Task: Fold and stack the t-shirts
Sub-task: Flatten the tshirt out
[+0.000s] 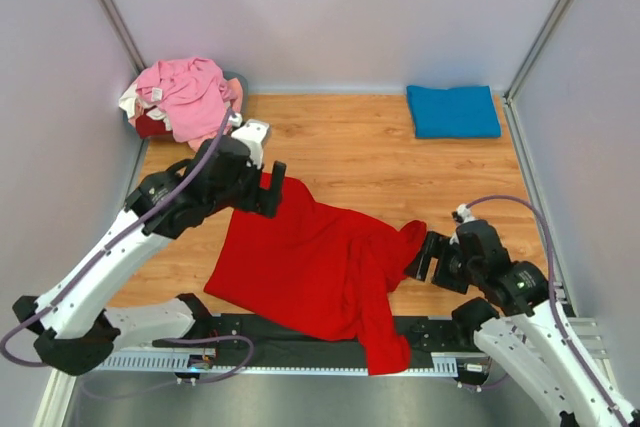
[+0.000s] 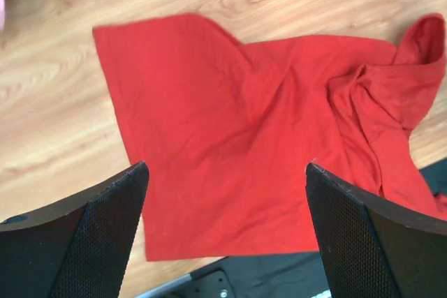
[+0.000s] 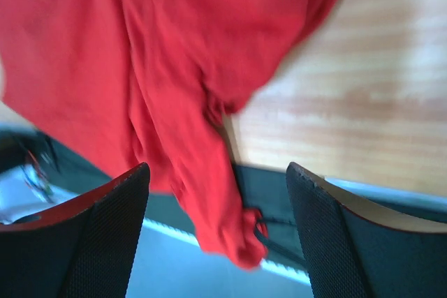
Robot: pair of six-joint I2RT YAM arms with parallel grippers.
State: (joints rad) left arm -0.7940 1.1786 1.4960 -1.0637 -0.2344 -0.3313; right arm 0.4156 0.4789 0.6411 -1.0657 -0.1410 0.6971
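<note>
Red t-shirt lies crumpled at the near edge of the table, one end hanging over it. Left gripper and right gripper hover wide open, empty. The overhang may snag the rail when pulled

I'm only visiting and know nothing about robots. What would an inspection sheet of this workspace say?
Surface: wooden table, bare between the clothes.
Job's things: red shirt spread crumpled near the front, part hanging over the near edge; blue shirt folded, far right corner; pink pile of unfolded shirts, far left corner.
Clutter: nothing seen.
Hands: left hand open above the red shirt; right hand open by its right edge; both empty.
Cables: a purple cable loops along each arm.
Surroundings: pale walls on three sides.
</note>
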